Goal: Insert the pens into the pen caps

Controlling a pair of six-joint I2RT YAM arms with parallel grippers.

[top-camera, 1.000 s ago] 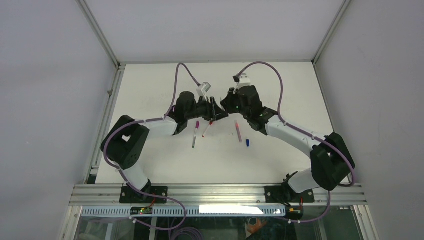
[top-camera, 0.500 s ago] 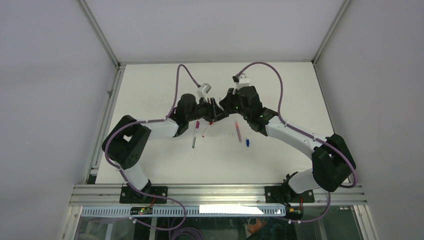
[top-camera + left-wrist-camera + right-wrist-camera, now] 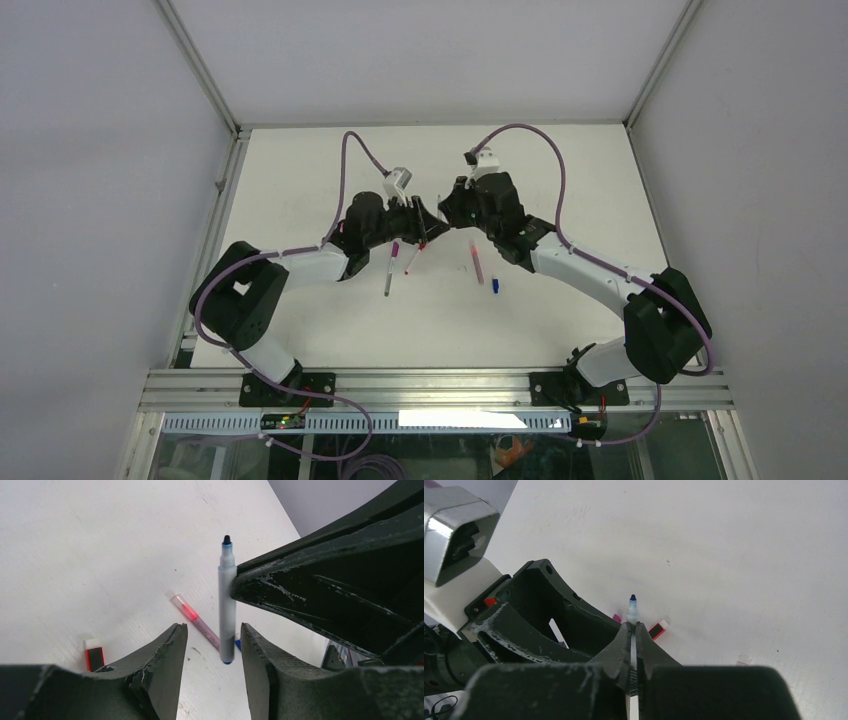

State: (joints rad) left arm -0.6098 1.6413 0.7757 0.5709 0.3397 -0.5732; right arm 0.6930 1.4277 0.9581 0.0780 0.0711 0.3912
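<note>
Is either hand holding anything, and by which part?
The right hand grips a blue-tipped pen by its barrel, near the tip; left hand holds nothing.

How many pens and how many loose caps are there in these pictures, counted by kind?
Pens: 4 (blue-tipped pen in the right gripper, pink pen, grey pen, red-ended pen)
Loose caps: 1 (blue cap)
Total: 5

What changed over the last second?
The left arm swung its elbow outward to the left, and the left tool shifted slightly left, open around the lower end of the pen. Nothing was grasped or released. The right tool stayed shut on that pen; loose pens and blue cap unmoved.
</note>
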